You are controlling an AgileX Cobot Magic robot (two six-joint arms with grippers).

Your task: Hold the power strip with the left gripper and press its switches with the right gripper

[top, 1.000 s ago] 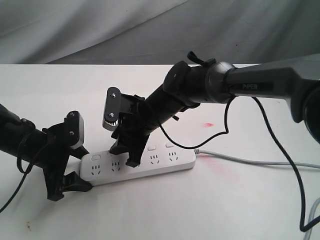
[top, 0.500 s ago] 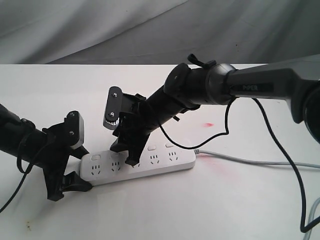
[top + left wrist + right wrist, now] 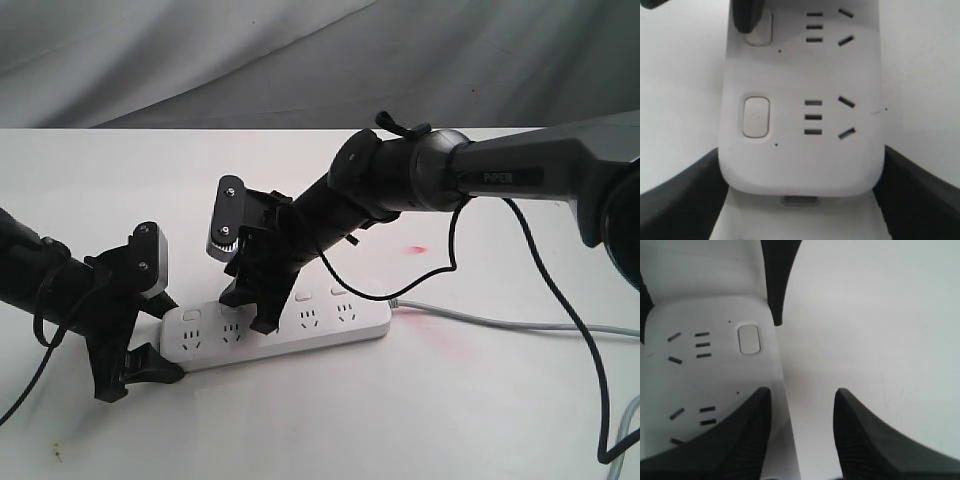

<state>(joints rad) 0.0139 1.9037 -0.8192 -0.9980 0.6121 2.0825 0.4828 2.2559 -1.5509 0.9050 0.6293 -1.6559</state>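
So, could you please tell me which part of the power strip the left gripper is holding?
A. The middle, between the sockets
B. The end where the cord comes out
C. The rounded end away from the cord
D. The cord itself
C: in the exterior view the left gripper straddles one rounded end of the power strip, while the grey cord leaves from the opposite end.

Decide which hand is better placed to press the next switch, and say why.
Right. The right hand is poised over the switches, open, while the left hand clamps the power strip at its end.
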